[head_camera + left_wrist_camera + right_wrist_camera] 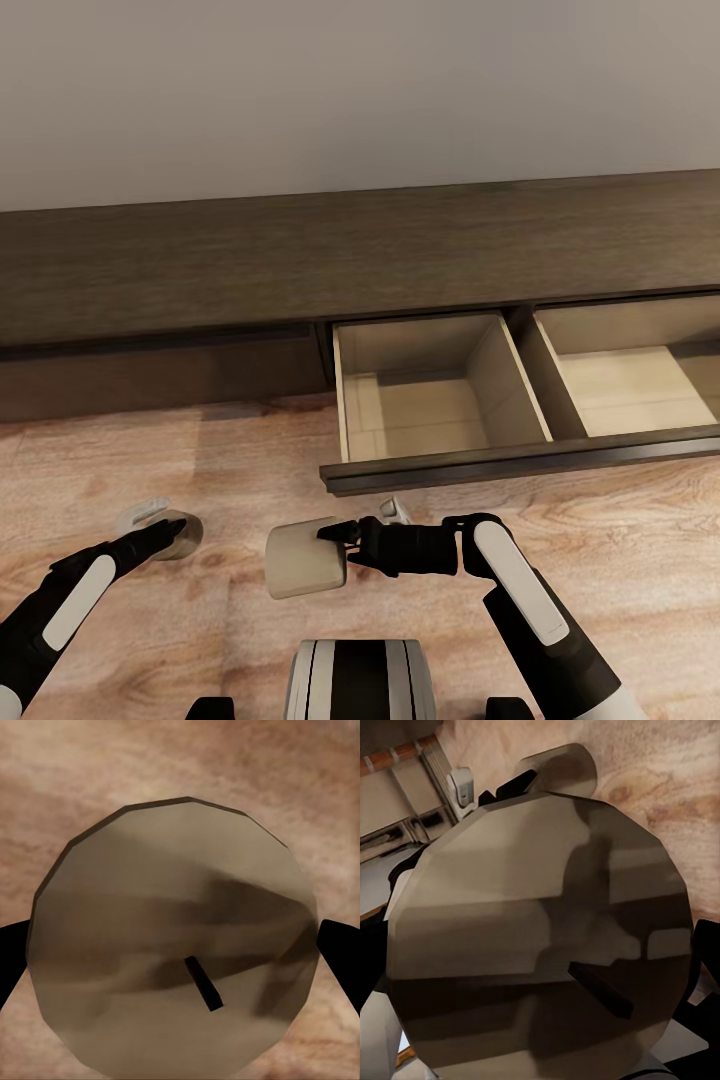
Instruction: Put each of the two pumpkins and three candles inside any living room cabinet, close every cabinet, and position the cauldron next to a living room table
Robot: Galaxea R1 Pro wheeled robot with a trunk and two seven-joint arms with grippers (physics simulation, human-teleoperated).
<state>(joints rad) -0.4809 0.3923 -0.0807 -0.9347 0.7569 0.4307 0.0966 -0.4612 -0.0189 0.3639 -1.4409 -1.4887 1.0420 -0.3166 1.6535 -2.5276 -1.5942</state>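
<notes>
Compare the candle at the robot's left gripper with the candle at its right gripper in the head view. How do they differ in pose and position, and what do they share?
The left candle sits low by the wood floor, its flat top up, at the left gripper. The right candle lies tipped, its side facing the camera, at the right gripper and closer to the open drawer. Both are stubby pale cylinders with a dark wick, and both are outside the cabinet.

No text, label, brand, number or sign is showing legibly in any of the views. The cabinet (300, 270) and both candles (303, 556) are showing plain, unmarked surfaces.
</notes>
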